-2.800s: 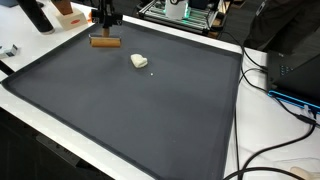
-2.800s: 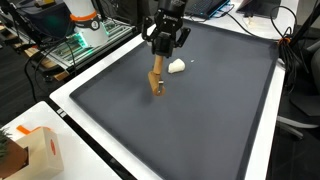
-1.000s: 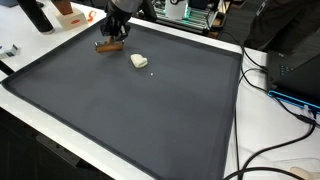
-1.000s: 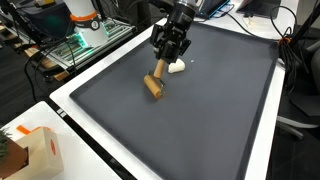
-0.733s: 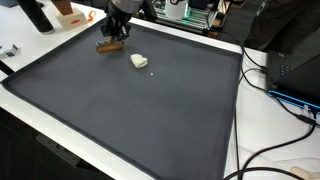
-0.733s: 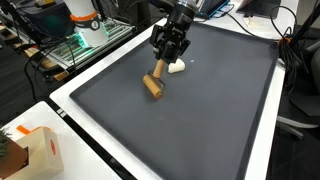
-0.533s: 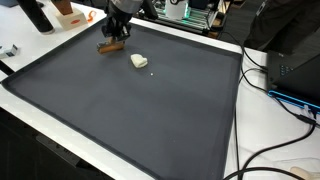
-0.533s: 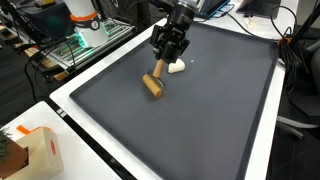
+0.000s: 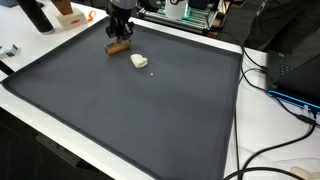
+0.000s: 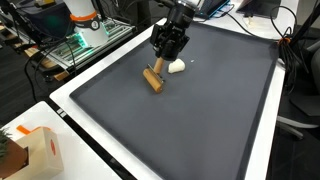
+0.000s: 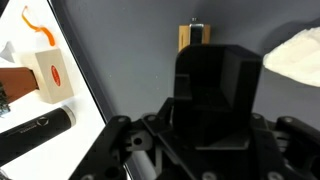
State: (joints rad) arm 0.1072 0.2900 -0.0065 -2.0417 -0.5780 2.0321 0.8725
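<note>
At the far left an orange-and-white cardboard box sits beyond the white table border, in the same place as before; the wide dark grey mat spreads rightward from there.

On the far part of the mat lies the short brown wooden tool with a cylindrical head and a thin handle, and here is the change; a few seconds back it stands nearly upright under the arm, and now its handle leans over with the head resting on the mat. In an exterior view the wooden tool shows its head side-on, and it sits a little further right.

Just right of the head, the black Robotiq gripper has its fingers drawn together on the handle, as far as the exterior views show. The wrist view has the gripper's own body in its lower middle, with the end of the wooden tool showing above it. The gripper has travelled rightward with the tool.

Next comes the small white lump of crumpled material, which has not moved; the gap between it and the tool has narrowed from well apart to near, seemingly without contact. I judge that the tool is being moved across the mat with a firm grasp; the lump is undisturbed.
</note>
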